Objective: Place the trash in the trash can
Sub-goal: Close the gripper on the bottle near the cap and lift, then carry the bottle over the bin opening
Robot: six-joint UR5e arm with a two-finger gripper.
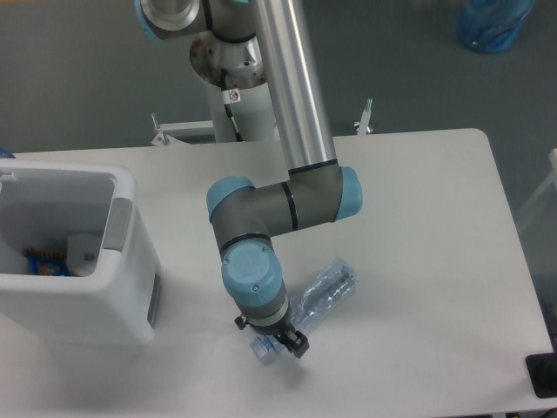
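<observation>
One bottle (320, 293) lies on its side on the white bench (418, 261), its pale cap end pointing toward the near edge and its crushed clear body angled up and to the right. We see our end effector (277, 343) lowered right over that cap end, the wrist nearly vertical above it, which we judge to be a top-down approach to the narrow neck, the part a two-finger grip can span most easily. The wrist housing hides most of the fingers, so we cannot tell whether they are spread or closed on the neck; the bottle rests on the bench, not lifted.

The trash can (130, 252) stands well apart to the left, its opening facing up and its grey handle inset on the side nearest the arm. Inside we make out a pale rounded shape and something blue and orange at the bottom; we cannot say for sure whether the pale shape is the napkin. We judge the step in hand to be grasping the bottle, with the carry to the trash can not yet done.
</observation>
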